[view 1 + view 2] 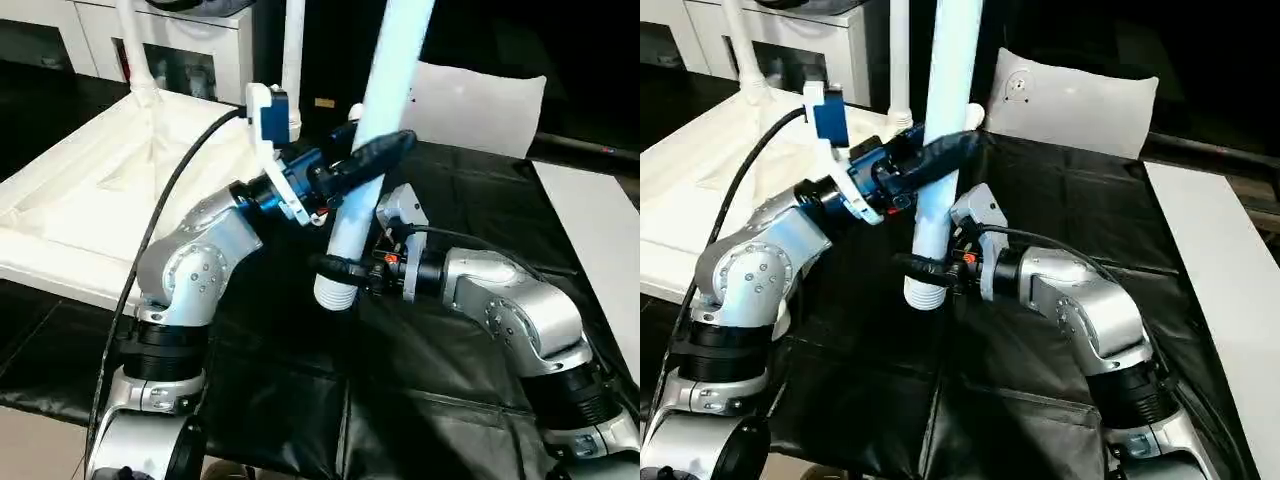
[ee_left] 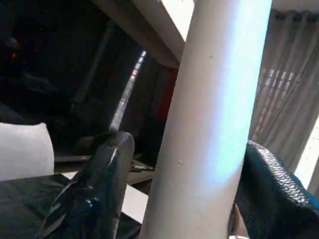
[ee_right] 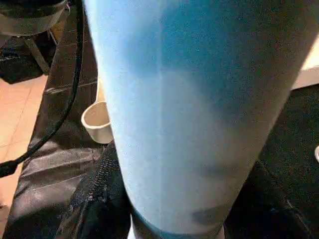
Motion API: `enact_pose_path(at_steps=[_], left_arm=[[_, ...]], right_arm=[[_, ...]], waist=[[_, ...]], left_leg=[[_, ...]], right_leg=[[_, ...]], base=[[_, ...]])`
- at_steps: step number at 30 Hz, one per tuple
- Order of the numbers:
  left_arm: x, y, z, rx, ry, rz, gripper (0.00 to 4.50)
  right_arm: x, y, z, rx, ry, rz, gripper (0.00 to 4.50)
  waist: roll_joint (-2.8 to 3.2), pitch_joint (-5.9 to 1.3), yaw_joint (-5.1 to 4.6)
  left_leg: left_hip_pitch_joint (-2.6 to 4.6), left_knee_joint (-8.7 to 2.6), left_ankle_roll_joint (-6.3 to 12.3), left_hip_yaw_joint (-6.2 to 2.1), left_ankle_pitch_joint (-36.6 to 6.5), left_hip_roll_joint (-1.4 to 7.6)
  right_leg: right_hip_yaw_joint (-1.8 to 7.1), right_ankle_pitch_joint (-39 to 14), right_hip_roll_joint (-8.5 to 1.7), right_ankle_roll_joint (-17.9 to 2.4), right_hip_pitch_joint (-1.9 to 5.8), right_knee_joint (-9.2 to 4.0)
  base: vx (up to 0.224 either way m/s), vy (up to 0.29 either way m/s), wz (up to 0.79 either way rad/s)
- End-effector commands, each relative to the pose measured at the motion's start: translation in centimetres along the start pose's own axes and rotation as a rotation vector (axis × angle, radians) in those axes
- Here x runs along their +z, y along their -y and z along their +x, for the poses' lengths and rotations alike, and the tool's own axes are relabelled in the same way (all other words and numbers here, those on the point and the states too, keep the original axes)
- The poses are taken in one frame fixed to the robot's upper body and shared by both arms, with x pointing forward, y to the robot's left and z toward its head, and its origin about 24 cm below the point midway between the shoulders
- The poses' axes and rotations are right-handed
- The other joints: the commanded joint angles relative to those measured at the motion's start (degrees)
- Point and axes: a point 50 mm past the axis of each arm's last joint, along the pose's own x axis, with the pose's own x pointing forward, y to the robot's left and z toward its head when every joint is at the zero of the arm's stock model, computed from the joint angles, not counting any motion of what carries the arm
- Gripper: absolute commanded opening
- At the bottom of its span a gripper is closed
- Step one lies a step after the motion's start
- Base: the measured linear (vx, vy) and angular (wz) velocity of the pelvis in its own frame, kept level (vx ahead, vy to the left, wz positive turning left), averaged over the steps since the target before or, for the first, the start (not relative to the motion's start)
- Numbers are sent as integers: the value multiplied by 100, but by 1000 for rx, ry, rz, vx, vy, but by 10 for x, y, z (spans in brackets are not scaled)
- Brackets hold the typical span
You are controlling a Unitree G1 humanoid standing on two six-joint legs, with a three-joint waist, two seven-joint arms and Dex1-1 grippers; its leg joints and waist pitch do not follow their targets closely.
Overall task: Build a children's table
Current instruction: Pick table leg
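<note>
A long white table leg (image 1: 385,90) stands steeply tilted over the black cloth, its ribbed end (image 1: 335,295) lowest. My right gripper (image 1: 340,265) is shut on the leg just above that end, and its dark fingers (image 3: 94,209) flank the leg (image 3: 189,109). Higher up, my left gripper (image 1: 378,135) straddles the same leg (image 2: 214,124). One finger (image 2: 99,189) stands a little off the leg and the other finger (image 2: 269,194) lies against it. The white tabletop (image 1: 80,200) lies underside up at the left, with two legs (image 1: 140,50) (image 1: 292,60) upright at its far corners.
A black cloth (image 1: 450,200) covers the work surface. A white pillow-like slab (image 1: 480,105) leans at the back, a white cabinet (image 1: 170,40) stands behind the tabletop, and a white board (image 1: 600,230) runs along the right. A small white round cup-like piece (image 3: 97,122) sits on the cloth.
</note>
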Motion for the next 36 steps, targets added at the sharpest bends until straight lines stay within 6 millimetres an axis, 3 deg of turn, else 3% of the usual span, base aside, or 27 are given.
enact_pose_path(at_steps=[1,10,22,23,27,28,36], left_arm=[[0,2,1,3,-13,6,283],[3,0,0,31,7,12,205],[9,12,7,-38,-64,148,185],[9,13,7,-45,-74,161,185],[9,13,9,-48,-96,191,183],[10,12,9,-50,-98,197,180],[10,13,9,-58,-102,202,177]], right_arm=[[9,1,-1,9,16,-20,191],[10,2,0,-2,16,-29,191],[15,6,1,-25,44,-40,191],[15,6,1,-20,45,-40,247],[14,6,1,-16,49,-37,270],[15,6,0,-21,44,-44,293],[12,6,-4,-5,20,-32,302]], waist=[[39,-369,19],[26,-376,18],[43,-376,22],[41,-373,18],[43,-374,23],[47,-372,16],[46,-379,19]], left_leg=[[114,-461,-113,-110,-956,365],[109,-455,-72,-104,-835,363],[113,-470,-127,-111,-868,371],[117,-473,-129,-112,-874,374],[120,-469,-134,-110,-869,373],[115,-472,-149,-109,-898,367],[115,-465,-138,-109,-870,368]], right_leg=[[326,-1438,-664,-880,236,-492],[324,-1278,-657,-883,239,-476],[324,-1328,-658,-830,228,-469],[321,-1320,-654,-836,224,-465],[325,-1313,-661,-830,225,-465],[320,-1369,-659,-826,227,-469],[317,-1246,-649,-884,232,-456]], base=[[0,0,0],[0,0,0],[0,0,0],[0,0,0],[0,0,0],[0,0,0],[0,0,0]])
